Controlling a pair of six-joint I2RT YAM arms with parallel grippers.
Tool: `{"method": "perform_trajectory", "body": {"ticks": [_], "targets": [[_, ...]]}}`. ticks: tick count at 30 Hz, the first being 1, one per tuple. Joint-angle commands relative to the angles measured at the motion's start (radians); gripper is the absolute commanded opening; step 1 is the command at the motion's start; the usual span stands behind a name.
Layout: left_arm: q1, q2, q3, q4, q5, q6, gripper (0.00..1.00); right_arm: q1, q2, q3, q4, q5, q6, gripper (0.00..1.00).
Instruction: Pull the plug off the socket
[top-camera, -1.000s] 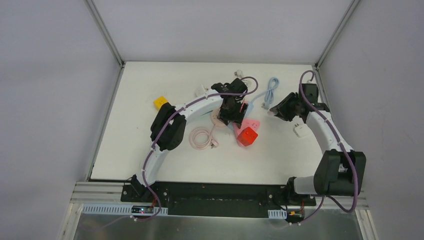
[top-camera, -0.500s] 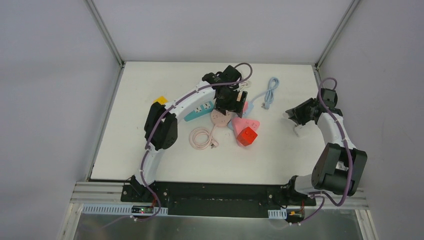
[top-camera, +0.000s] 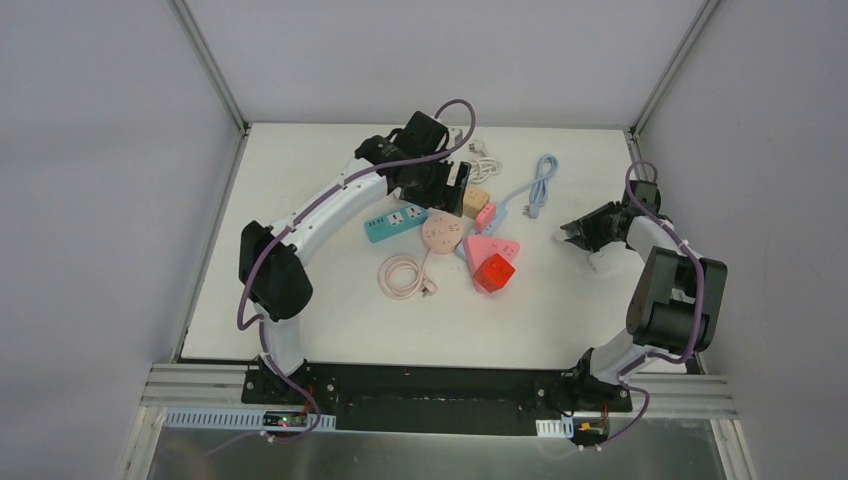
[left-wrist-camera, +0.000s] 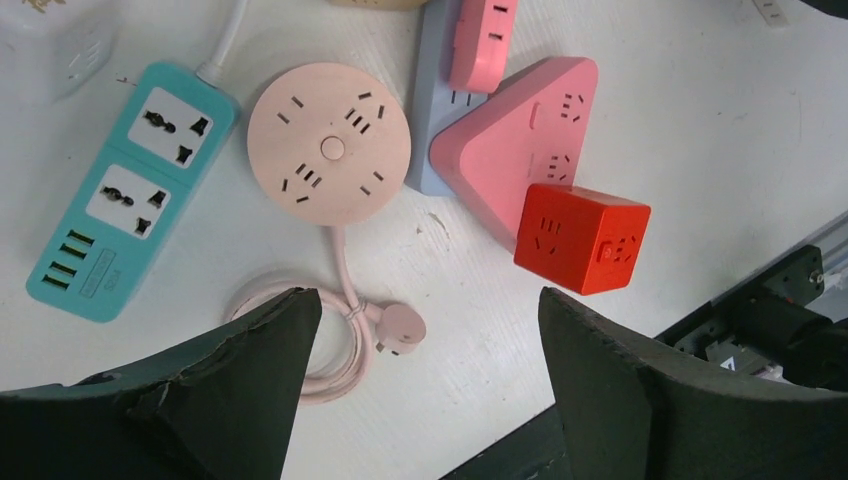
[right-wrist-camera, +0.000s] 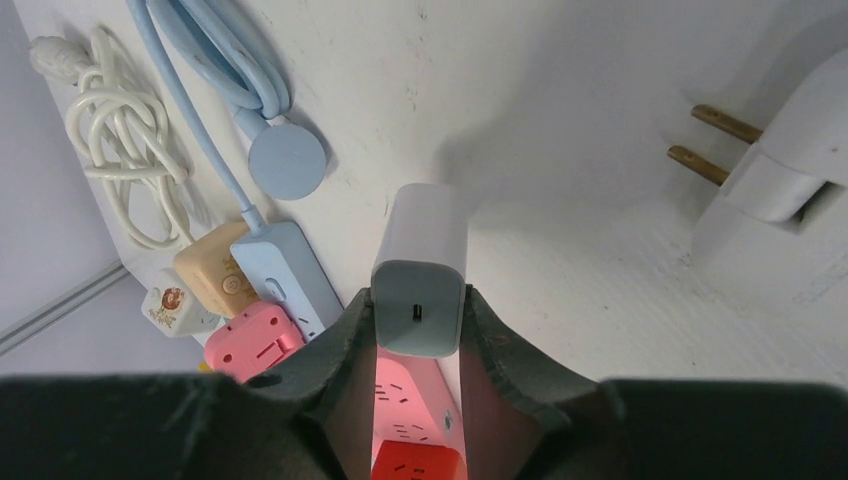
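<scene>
My right gripper (right-wrist-camera: 417, 310) is shut on a white charger plug (right-wrist-camera: 418, 270), holding it just above the table near the right edge, apart from every socket. In the top view this gripper (top-camera: 572, 232) sits well right of the socket cluster. That cluster holds a pink triangular socket (left-wrist-camera: 520, 150), a red cube socket (left-wrist-camera: 580, 238), a grey-blue strip (left-wrist-camera: 435, 110) and a round pink socket (left-wrist-camera: 328, 148). The strip has a small pink adapter plugged in, and the triangular socket has the red cube. My left gripper (left-wrist-camera: 430, 310) hangs open above the cluster, holding nothing.
A teal power strip (top-camera: 396, 222) lies left of the cluster, with a coiled pink cord (top-camera: 402, 275) in front. A second white plug (right-wrist-camera: 775, 165) with brass prongs lies by my right gripper. A blue cable (top-camera: 541, 185) and a white cable (top-camera: 478, 150) lie at the back.
My left gripper opened and lifted back and to the left, off the sockets. My right arm came down toward the table with the white plug in its grip.
</scene>
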Motion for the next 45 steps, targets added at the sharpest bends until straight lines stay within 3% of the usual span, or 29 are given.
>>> {"method": "perform_trajectory", "body": {"ticks": [1,7,13,18,23,27,35,42,45], "targets": [[-0.002,-0.082,-0.063,-0.011,-0.024,0.054,0.84,-0.004,0.020,-0.017,0.072,0.009,-0.012,0.35],[-0.002,-0.114,-0.117,-0.042,-0.029,0.072,0.82,-0.005,-0.023,-0.024,0.016,0.098,-0.065,0.80],[-0.002,-0.081,-0.099,-0.044,0.045,0.068,0.81,0.016,-0.168,-0.045,-0.087,0.111,-0.082,0.90],[-0.002,-0.040,-0.064,-0.062,0.059,0.075,0.80,0.189,-0.336,-0.085,-0.168,0.150,-0.004,0.98],[0.000,-0.060,-0.120,-0.037,0.074,0.062,0.80,0.393,-0.505,-0.162,-0.201,0.240,0.167,1.00],[0.000,-0.077,-0.184,0.004,0.098,0.037,0.80,0.517,-0.539,-0.207,-0.219,0.269,0.243,1.00],[0.000,-0.046,-0.183,0.034,0.124,-0.011,0.79,0.648,-0.393,-0.176,-0.151,0.184,0.210,1.00],[-0.002,-0.014,-0.164,0.056,0.133,-0.051,0.77,0.704,-0.259,-0.084,-0.175,0.264,0.206,0.98],[-0.002,0.010,-0.158,0.066,0.158,-0.077,0.76,0.703,-0.236,-0.063,-0.196,0.300,0.207,0.92]]}}
